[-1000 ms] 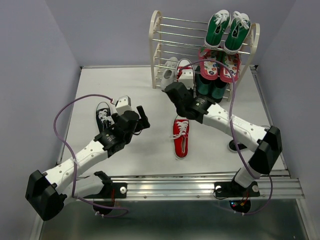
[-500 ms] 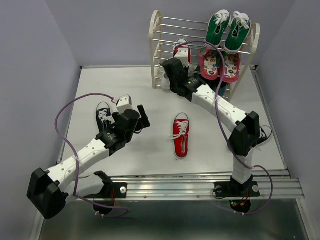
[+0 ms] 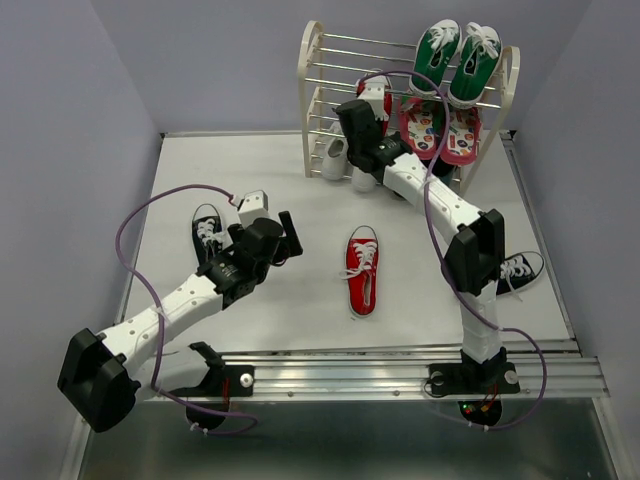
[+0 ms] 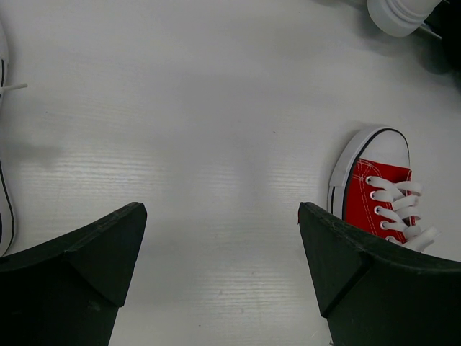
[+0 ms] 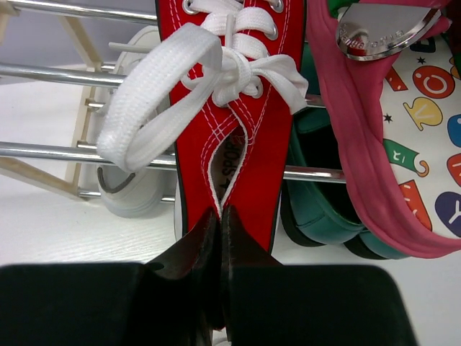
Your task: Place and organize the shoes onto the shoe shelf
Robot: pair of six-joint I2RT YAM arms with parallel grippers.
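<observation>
Top: high, far, facing the shoe shelf [image 3: 302,90]; right wrist tight against it; left wrist low, well short.

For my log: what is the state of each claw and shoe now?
Right claw: shut on held red shoe, at shoe shelf.
Left claw: open, empty.
Other red shoe: upright on table.
Left black shoe: on table.
Right black shoe: on table.
Green pair: top tier.
Pink pair: tier below.
White shoes: at shelf's foot.
</observation>
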